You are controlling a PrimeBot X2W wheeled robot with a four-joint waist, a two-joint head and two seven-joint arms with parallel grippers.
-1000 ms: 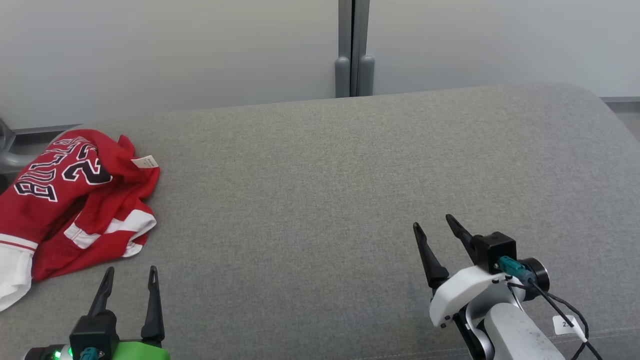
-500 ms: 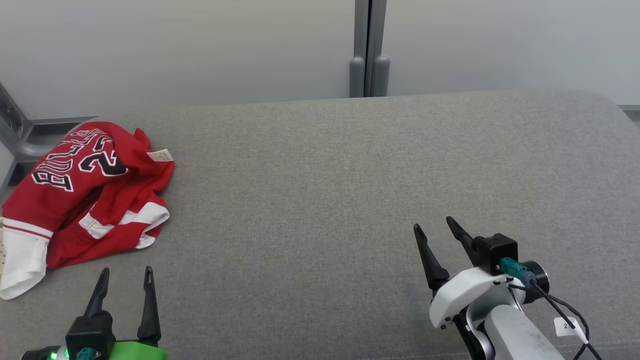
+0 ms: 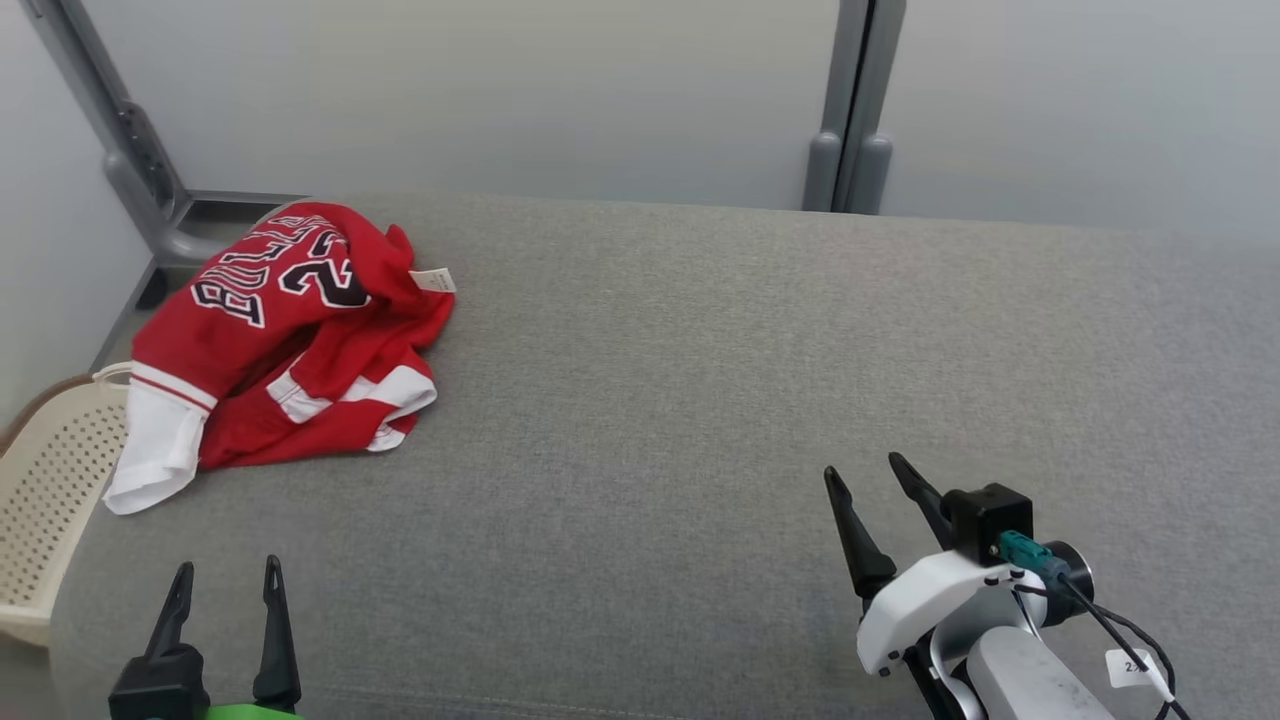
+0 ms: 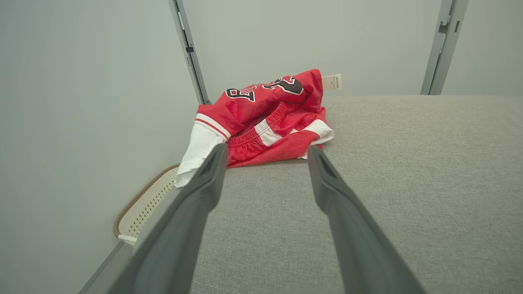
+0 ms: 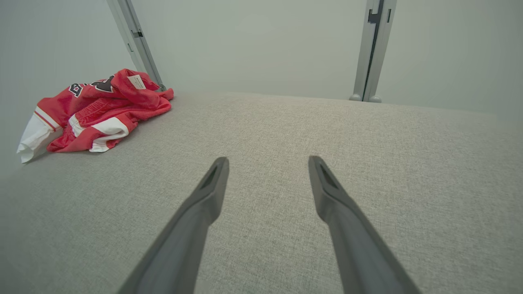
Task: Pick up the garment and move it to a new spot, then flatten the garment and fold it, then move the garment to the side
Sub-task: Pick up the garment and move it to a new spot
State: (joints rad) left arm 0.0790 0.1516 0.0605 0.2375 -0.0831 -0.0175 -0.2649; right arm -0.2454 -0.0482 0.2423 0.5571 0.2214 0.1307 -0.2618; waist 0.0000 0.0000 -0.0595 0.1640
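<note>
Head view, crumpled red mesh garment, woven grey cushion

The garment is crumpled, so part of its lettering is folded out of sight. The print on its tag is too small to read. In the head view, at 9 o'clock, the basket is cut by the frame and sits partly behind the bench edge. At 7 o'clock the left hand runs off the bottom.

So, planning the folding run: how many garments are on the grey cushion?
1: a crumpled red basketball jersey at the far left end of the grey cushion, white trim hanging over the edge. Its folds could hide another piece.
</note>
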